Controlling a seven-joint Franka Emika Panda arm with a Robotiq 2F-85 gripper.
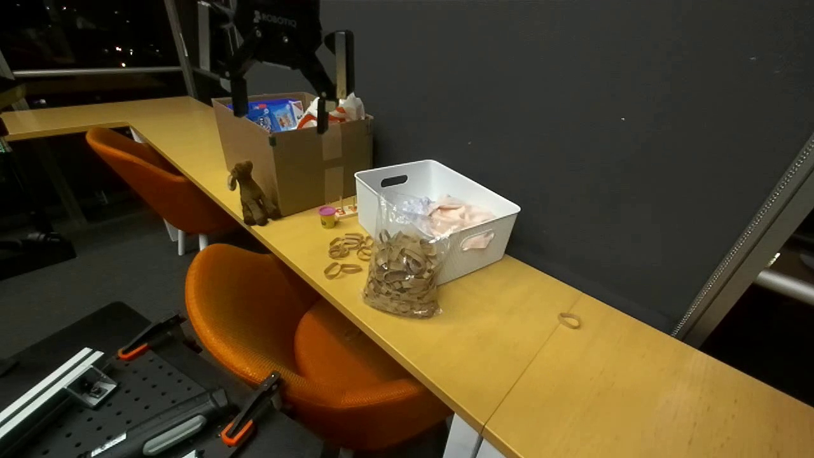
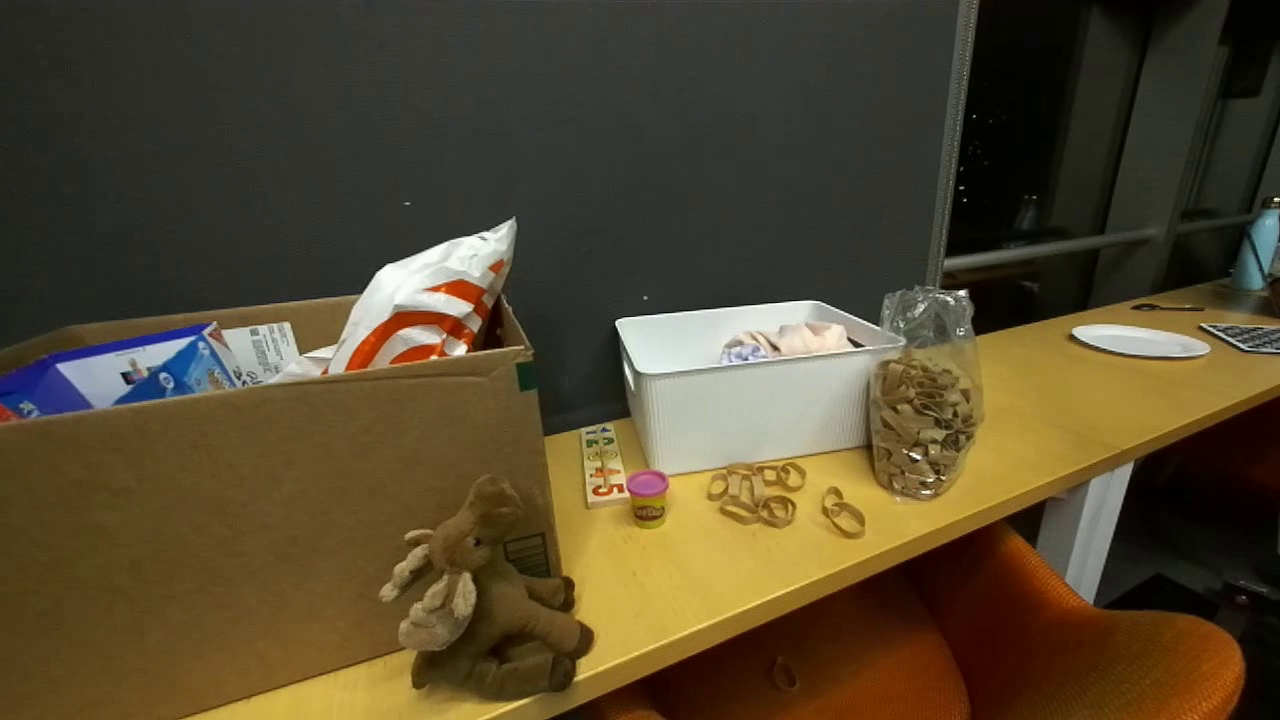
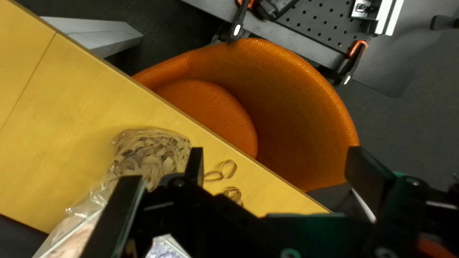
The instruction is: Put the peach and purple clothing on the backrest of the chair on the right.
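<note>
In an exterior view, from the left, the nearer rounded orange fabric chair (image 1: 318,375) stands by the pale wooden surface (image 1: 509,324), which carries a brown plush animal (image 1: 253,197). The black two-fingered pincer (image 1: 280,121) hangs spread wide in front of an open cardboard box (image 1: 302,162). Farther right, a clear plastic bag of tan bands (image 1: 404,273) stands beside a white plastic bin (image 1: 470,257) holding the peach and purple clothing (image 1: 465,213).

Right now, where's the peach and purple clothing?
In an exterior view, right of centre, the clothing lies inside the white bin, between the cardboard box at left and the clear bag at right.
</note>
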